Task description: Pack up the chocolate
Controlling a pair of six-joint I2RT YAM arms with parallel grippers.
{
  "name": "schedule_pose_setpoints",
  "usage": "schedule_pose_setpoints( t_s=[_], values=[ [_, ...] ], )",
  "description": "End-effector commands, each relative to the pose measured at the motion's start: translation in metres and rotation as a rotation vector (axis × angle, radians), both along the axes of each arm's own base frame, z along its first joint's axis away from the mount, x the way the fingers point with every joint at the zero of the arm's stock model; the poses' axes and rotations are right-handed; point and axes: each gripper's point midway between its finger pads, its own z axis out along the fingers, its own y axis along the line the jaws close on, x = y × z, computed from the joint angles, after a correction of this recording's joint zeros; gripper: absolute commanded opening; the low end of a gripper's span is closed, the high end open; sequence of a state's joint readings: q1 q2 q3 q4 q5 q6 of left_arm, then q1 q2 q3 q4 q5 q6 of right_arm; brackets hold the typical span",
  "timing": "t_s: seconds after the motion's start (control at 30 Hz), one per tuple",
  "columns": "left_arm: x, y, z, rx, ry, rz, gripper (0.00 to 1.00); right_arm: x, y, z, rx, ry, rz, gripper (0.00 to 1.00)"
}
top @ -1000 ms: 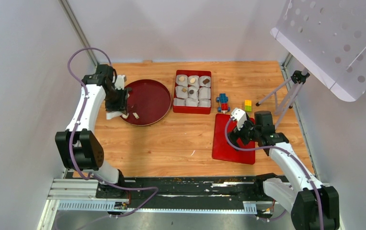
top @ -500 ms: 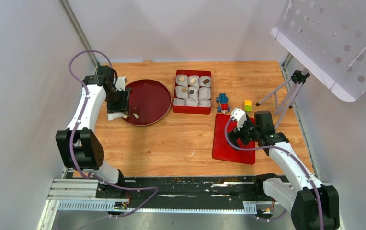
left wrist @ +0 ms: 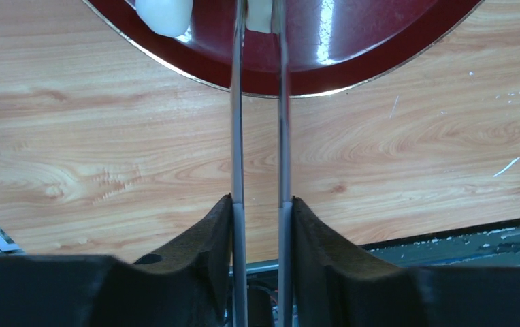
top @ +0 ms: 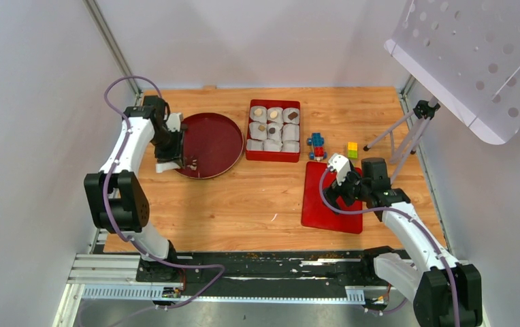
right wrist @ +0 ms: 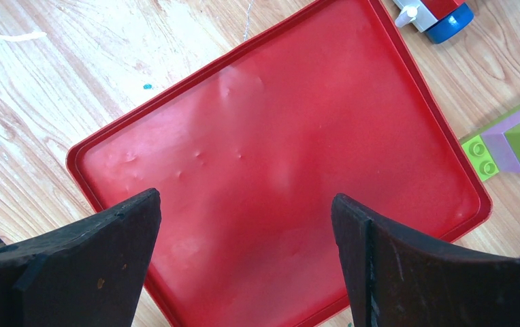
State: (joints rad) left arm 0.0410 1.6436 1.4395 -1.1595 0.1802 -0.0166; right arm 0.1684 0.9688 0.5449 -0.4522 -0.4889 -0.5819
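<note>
My left gripper is shut on a pair of thin metal tweezers, whose blades reach over the near rim of the round dark red plate. A pale chocolate lump sits between the blade tips at the frame's top edge. Another pale lump lies on the plate beside them. In the top view the left gripper is at the plate's left edge. The red box holds white paper cups, some with tan or dark chocolate. My right gripper is open and empty above the flat red tray.
Coloured toy blocks and a green-yellow block lie right of the box, behind the flat red tray. A tripod stands at the right. A perforated white panel hangs at the upper right.
My left arm has swung its elbow inward and the gripper has come down slightly at the plate's edge. The right arm has not moved.
</note>
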Motion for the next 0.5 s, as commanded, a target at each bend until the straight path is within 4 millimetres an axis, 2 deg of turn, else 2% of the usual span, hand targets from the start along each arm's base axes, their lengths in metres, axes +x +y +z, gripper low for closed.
schedule_pose_setpoints(
  t_s=[0.0, 0.13, 0.23, 0.47],
  values=[
    [0.009, -0.006, 0.007, -0.046, -0.033, -0.007, 0.34, 0.005, 0.001, 0.008, 0.008, -0.042, 0.008, 0.96],
    [0.017, -0.018, 0.024, -0.103, -0.078, -0.04, 0.18, 0.005, 0.0, 0.007, 0.002, -0.042, 0.005, 0.96],
    [0.022, -0.035, 0.037, -0.154, -0.119, -0.121, 0.12, 0.005, 0.0, 0.007, 0.005, -0.038, 0.007, 0.96],
    [0.032, -0.116, 0.078, -0.244, -0.266, -0.392, 0.11, 0.007, -0.001, 0.009, -0.002, -0.048, 0.007, 0.96]
  ],
)
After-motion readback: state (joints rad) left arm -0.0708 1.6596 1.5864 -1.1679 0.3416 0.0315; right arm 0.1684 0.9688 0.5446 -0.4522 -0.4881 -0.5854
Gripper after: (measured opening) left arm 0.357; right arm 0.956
